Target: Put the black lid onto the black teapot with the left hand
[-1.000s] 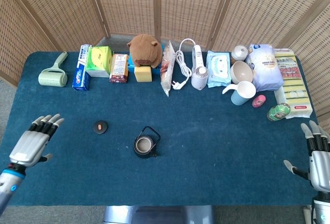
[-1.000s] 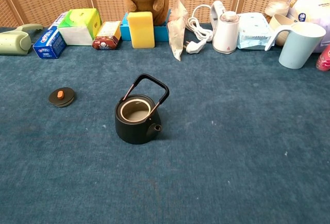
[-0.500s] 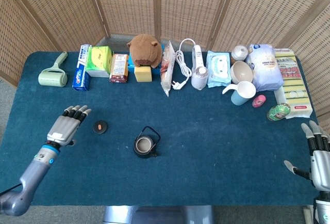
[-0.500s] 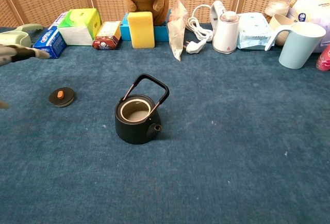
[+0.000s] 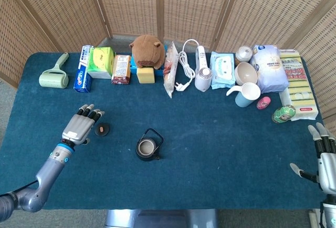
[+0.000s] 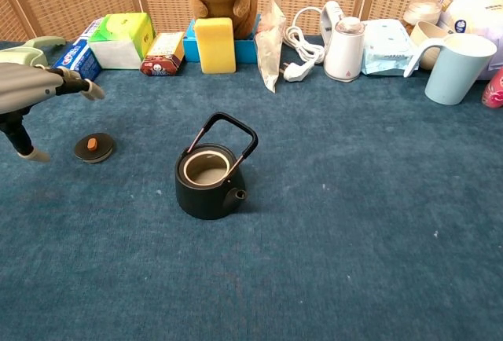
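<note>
The black teapot (image 5: 147, 146) (image 6: 209, 178) stands open-topped with its handle upright near the middle of the blue table. The black lid (image 5: 102, 130) (image 6: 94, 147), with an orange knob, lies flat to the teapot's left. My left hand (image 5: 83, 124) (image 6: 35, 89) hovers just left of and above the lid, fingers extended and apart, holding nothing. My right hand (image 5: 325, 157) hovers above the table's right front edge, fingers spread and empty; the chest view does not show it.
Along the back edge stand a lint roller (image 5: 54, 76), toothpaste box (image 5: 83, 74), green tissue pack (image 5: 101, 61), plush toy (image 5: 147, 51), yellow sponge (image 6: 214, 44), cable (image 5: 185, 63), wipes pack (image 5: 222, 69), and blue cup (image 5: 247, 94).
My left hand has travelled right and forward across the table, from the left edge to right beside the lid. The lid, teapot and right hand have stayed put.
</note>
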Controlling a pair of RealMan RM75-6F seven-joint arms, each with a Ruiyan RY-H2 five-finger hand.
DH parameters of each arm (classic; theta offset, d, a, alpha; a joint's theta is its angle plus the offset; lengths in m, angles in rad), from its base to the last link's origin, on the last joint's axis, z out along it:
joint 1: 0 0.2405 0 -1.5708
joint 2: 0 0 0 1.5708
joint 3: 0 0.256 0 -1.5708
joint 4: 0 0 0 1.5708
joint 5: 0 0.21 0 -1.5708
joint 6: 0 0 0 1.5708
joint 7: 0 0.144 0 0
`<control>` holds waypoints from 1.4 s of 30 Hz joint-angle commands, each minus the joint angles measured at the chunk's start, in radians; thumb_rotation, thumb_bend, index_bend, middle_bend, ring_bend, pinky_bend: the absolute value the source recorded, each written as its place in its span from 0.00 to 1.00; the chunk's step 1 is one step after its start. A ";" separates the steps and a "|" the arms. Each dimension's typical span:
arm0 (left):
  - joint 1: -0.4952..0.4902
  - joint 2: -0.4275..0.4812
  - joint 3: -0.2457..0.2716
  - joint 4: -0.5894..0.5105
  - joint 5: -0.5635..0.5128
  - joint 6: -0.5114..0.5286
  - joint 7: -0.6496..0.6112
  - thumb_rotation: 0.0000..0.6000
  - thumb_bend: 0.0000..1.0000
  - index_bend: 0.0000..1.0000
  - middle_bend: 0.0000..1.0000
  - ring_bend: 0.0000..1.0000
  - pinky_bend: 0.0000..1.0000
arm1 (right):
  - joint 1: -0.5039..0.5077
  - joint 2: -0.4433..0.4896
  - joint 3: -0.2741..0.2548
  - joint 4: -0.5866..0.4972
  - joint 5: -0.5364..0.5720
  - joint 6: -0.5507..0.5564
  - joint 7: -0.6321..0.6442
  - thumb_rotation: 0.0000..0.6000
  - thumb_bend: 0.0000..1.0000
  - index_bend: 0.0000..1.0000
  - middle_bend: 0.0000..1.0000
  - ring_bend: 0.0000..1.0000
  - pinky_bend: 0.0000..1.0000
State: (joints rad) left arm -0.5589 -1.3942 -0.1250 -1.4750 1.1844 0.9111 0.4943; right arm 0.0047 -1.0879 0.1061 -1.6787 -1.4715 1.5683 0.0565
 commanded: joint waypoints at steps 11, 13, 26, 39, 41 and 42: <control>-0.045 -0.054 0.011 -0.023 -0.174 0.027 0.194 1.00 0.14 0.22 0.10 0.00 0.07 | -0.001 0.009 -0.001 -0.003 -0.003 0.001 0.018 1.00 0.13 0.00 0.00 0.00 0.00; -0.050 -0.061 0.012 -0.024 -0.185 0.035 0.207 1.00 0.14 0.22 0.10 0.00 0.07 | -0.002 0.010 -0.001 -0.003 -0.003 0.001 0.021 1.00 0.13 0.00 0.00 0.00 0.00; -0.091 -0.118 0.027 0.001 -0.236 0.065 0.276 1.00 0.14 0.22 0.09 0.00 0.07 | -0.001 0.014 -0.002 -0.004 -0.003 -0.003 0.031 1.00 0.13 0.00 0.00 0.00 0.00; -0.114 -0.142 0.033 0.001 -0.303 0.092 0.333 1.00 0.21 0.22 0.08 0.00 0.07 | -0.004 0.024 -0.002 -0.004 -0.009 0.002 0.059 1.00 0.13 0.00 0.00 0.00 0.00; -0.117 -0.143 0.035 0.003 -0.311 0.095 0.336 1.00 0.21 0.24 0.08 0.00 0.07 | -0.004 0.025 -0.002 -0.004 -0.008 0.001 0.062 1.00 0.13 0.00 0.00 0.00 0.00; -0.117 -0.143 0.036 0.004 -0.314 0.095 0.336 1.00 0.21 0.25 0.08 0.00 0.07 | -0.004 0.025 -0.002 -0.004 -0.008 0.001 0.063 1.00 0.13 0.00 0.00 0.00 0.00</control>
State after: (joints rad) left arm -0.6754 -1.5371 -0.0901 -1.4719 0.8726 1.0054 0.8297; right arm 0.0007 -1.0631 0.1046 -1.6824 -1.4797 1.5694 0.1194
